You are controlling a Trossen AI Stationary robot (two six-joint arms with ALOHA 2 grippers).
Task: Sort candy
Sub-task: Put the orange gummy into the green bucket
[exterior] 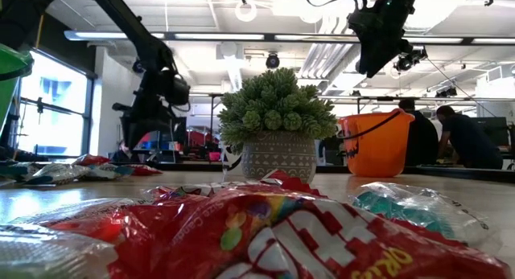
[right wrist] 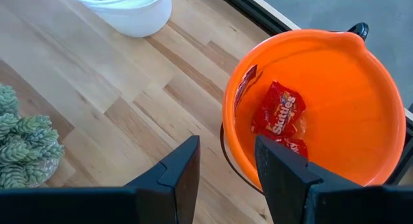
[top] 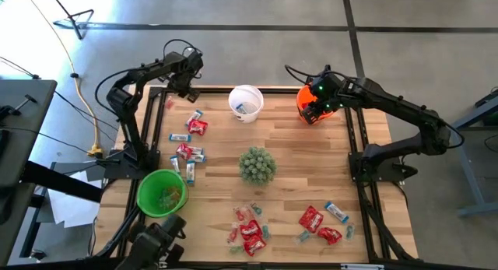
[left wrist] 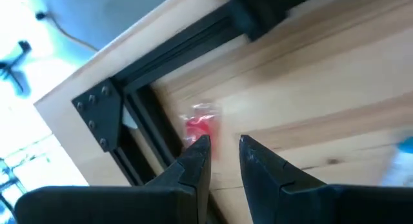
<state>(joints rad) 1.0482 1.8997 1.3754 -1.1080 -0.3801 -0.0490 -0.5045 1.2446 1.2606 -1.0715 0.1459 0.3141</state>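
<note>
High view first: we saw the right hand point(top: 313, 108) hanging over the orange bucket point(top: 302, 96) at the far right of the tabletop point(top: 288, 161), and its wrist view showed the fingers parted with nothing between them, above red packets point(right wrist: 279, 112) lying inside that bucket. We found the left hand point(top: 187, 89) near the far left corner; in its wrist view the fingers point(left wrist: 196, 161) stood slightly apart and empty, just above a small red sweet point(left wrist: 199, 126) lying on the wood beside the black frame rail. We counted loose candy in two groups: one at the left point(top: 189, 142) and another along the near edge point(top: 284, 223). A white bucket point(top: 246, 103), a green bucket point(top: 162, 193) and a spiky green plant point(top: 256, 164) also stood there.
</note>
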